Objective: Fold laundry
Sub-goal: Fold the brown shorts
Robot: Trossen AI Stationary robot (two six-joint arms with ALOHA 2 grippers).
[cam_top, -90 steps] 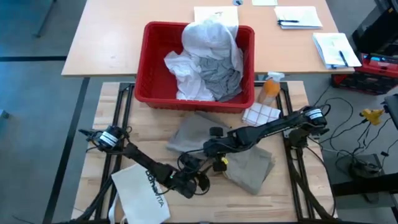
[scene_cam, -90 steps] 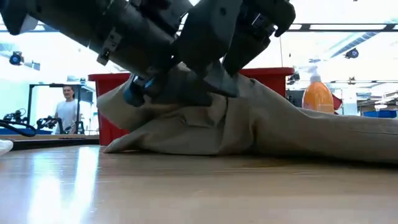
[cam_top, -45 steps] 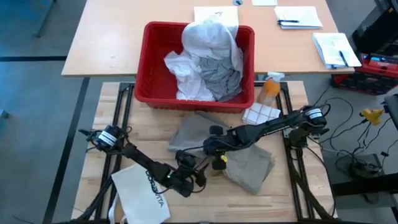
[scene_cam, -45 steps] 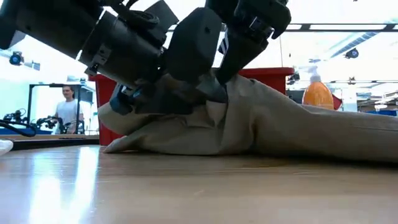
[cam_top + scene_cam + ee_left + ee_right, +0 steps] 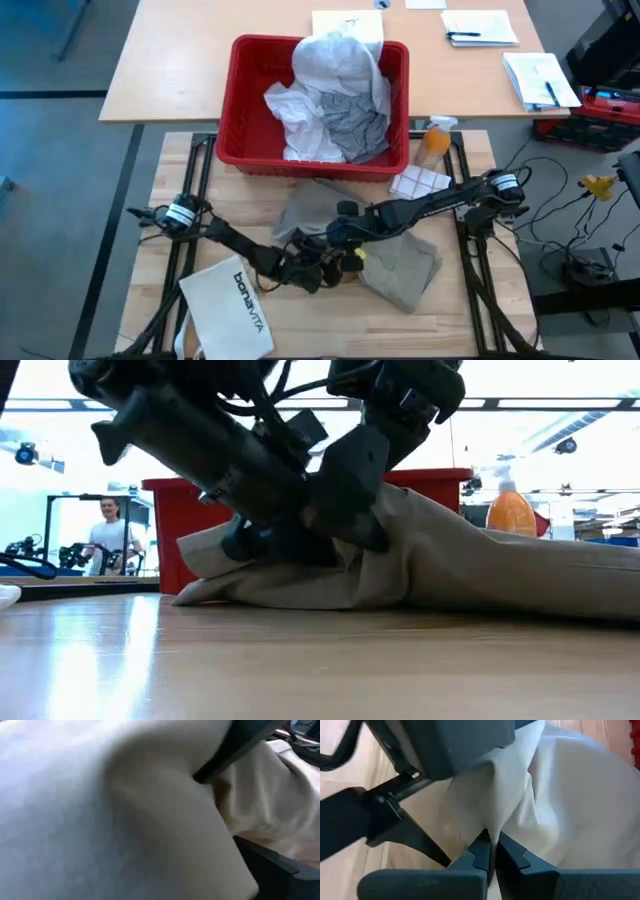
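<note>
Right wrist view: right gripper pinches a khaki fold, left gripper's fingers unclear; lift evenly, avoid snagging.

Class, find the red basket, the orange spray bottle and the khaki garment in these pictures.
Red basket (image 5: 232,110), high view, left wall.
Orange spray bottle (image 5: 433,146), high view, its body.
Khaki garment (image 5: 405,268), high view, flat right part.

The wooden table is carrying the khaki-tan piece, a white bag and a checked cloth.
</note>
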